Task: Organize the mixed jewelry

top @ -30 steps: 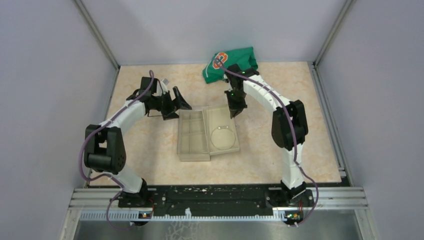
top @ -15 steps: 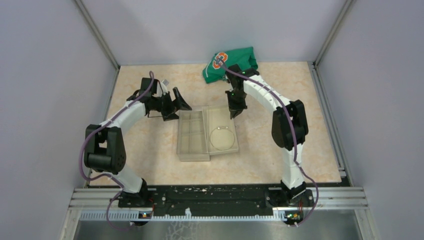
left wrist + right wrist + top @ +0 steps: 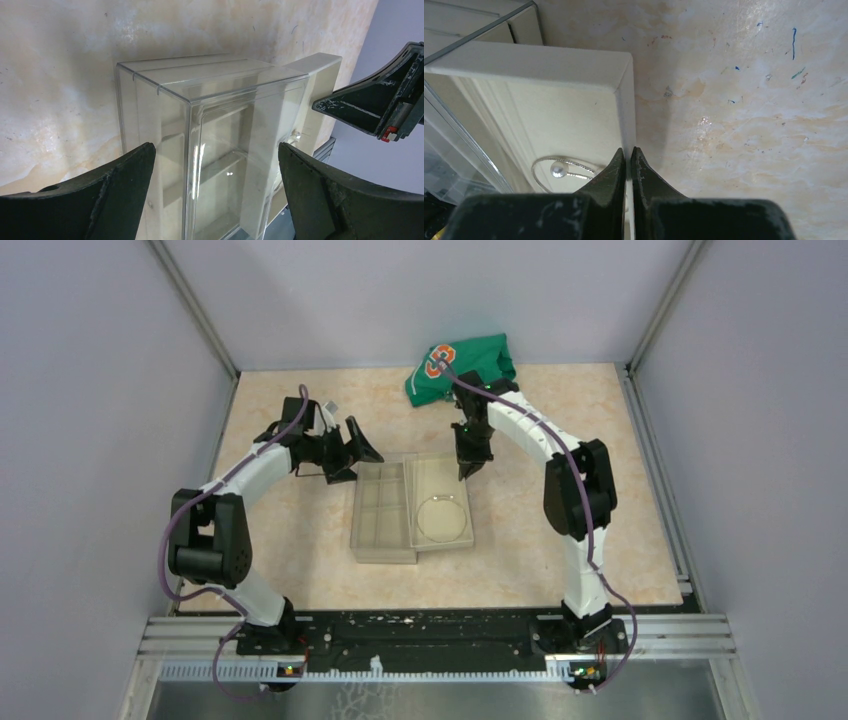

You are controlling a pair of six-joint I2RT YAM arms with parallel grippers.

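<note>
Hoop (image 3: pixel 574 161) lies, seemingly, beside right hand (image 3: pixel 628 152).

The table (image 3: pixel 300 540) is showing a peach-and-cream marbled pattern, flecked at the upper right of the right wrist view with tiny blue, red and green marks, while the cloth (image 3: pixel 480 360) at top centre is showing green with an orange-and-white emblem. The arms (image 3: pixel 250 465) are wearing white shells with black joints and trailing purple cables (image 3: pixel 163 545). The trays (image 3: pixel 385 530) are looking beige under a clear box (image 3: pixel 220 100), the hoop (image 3: pixel 569 161) is gleaming silver with a pearly white bead (image 3: pixel 557 170), and the black fingers (image 3: pixel 599 185) are showing pale scuffs.
</note>
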